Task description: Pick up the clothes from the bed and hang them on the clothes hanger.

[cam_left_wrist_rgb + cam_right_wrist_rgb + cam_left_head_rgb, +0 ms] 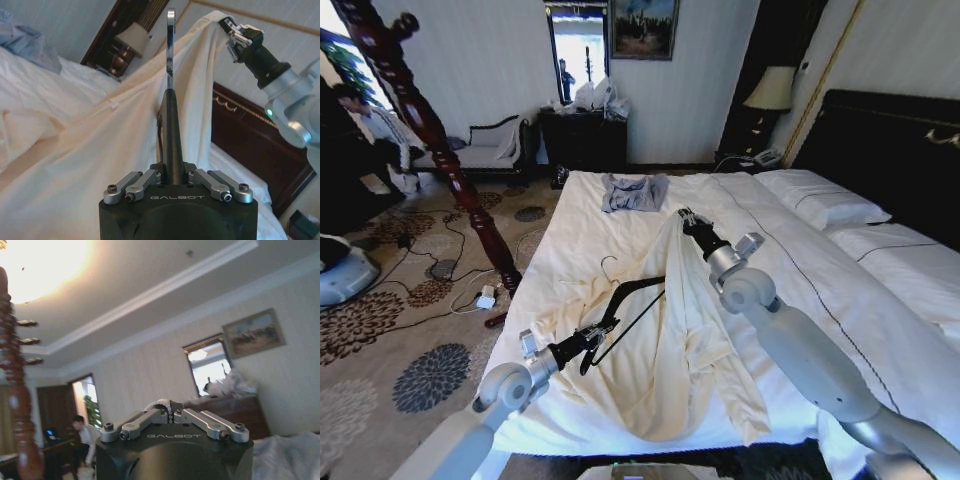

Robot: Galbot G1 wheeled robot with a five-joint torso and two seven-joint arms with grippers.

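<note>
A: While the right gripper (pixel 682 216) holds a pinch of the cream robe (pixel 670 350) up over the middle of the bed (pixel 880 300), its fingers clenched on the fabric, where is the hanger?

B: The black hanger (pixel 635 300) sits in the left gripper (pixel 592 338), near the foot of the bed on the left, fingers clamped on its lower end. Its silver hook (pixel 608 266) points away toward the far side. The rest of the robe trails down from the raised pinch and spreads over the white sheet.

A: So the step in hand looks like threading the hanger into the garment. How to do it well?

B: My judgement: keep the raised cloth taut so an opening stays readable, then steer one hanger arm under that draped edge, slowly, since thin soft fabric will bunch and slide off a slim shoulder.

A: What can't you make out?

B: Where the collar or a sleeve opening lies; the folds hide it. In the right wrist view the pinched cloth is only a sliver between the fingers. The blue-grey garment (pixel 633 192) lies farther up the bed, well apart.
</note>
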